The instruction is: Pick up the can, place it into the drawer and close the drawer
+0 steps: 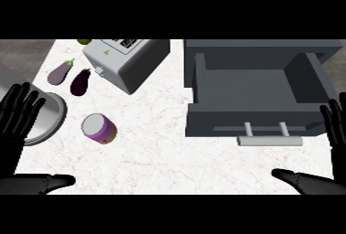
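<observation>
The can [99, 128], purple with a silver top, sits on the white desk [169, 155] left of the middle, with no hand touching it. It is just beside a grey round dish [49, 119] at the left edge and well apart from the drawer [256, 124]. The drawer is pulled open at the right, its pale handle [268, 140] facing the near edge. The left robot hand [16, 122] shows at the left edge, fingers straight and spread, holding nothing and partly covering the dish. The right robot hand [336, 132] shows at the right edge beside the drawer front, also open and holding nothing. Behind the can lie two eggplants [80, 81] and a grey appliance [128, 64].
</observation>
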Controlling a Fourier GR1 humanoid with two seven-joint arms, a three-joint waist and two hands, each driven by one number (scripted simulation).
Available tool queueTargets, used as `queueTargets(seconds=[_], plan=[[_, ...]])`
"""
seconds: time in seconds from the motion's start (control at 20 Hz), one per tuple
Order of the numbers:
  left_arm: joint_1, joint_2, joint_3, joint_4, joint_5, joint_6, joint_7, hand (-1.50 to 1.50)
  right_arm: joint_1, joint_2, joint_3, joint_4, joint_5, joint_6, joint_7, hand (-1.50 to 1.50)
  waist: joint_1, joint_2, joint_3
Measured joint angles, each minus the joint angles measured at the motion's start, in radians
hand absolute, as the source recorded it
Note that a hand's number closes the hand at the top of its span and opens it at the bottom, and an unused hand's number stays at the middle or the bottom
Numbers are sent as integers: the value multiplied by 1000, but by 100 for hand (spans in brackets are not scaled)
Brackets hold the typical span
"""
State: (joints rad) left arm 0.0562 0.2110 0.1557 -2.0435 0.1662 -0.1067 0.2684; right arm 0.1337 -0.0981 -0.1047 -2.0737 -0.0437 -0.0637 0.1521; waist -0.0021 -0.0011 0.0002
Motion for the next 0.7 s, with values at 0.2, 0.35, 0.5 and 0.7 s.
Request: queueTargets(seconds=[0.2, 0.35, 0.5, 0.7], plan=[[42, 8, 31, -56, 33, -27, 44, -150, 40, -15, -47, -36, -45, 33, 18, -150, 1, 0, 0], [58, 10, 47, -109, 48, -30, 90, -150, 104, -21, -86, -56, -90, 80, -7, -150, 1, -1, 0], [79, 14, 81, -138, 85, -48, 112, -150, 176, -20, -124, -90, -131, 129, -33, -150, 0, -1, 0], [51, 11, 119, -151, 135, -21, 181, -150, 182, -32, -176, -67, -175, 171, -45, -150, -1, 0, 0]])
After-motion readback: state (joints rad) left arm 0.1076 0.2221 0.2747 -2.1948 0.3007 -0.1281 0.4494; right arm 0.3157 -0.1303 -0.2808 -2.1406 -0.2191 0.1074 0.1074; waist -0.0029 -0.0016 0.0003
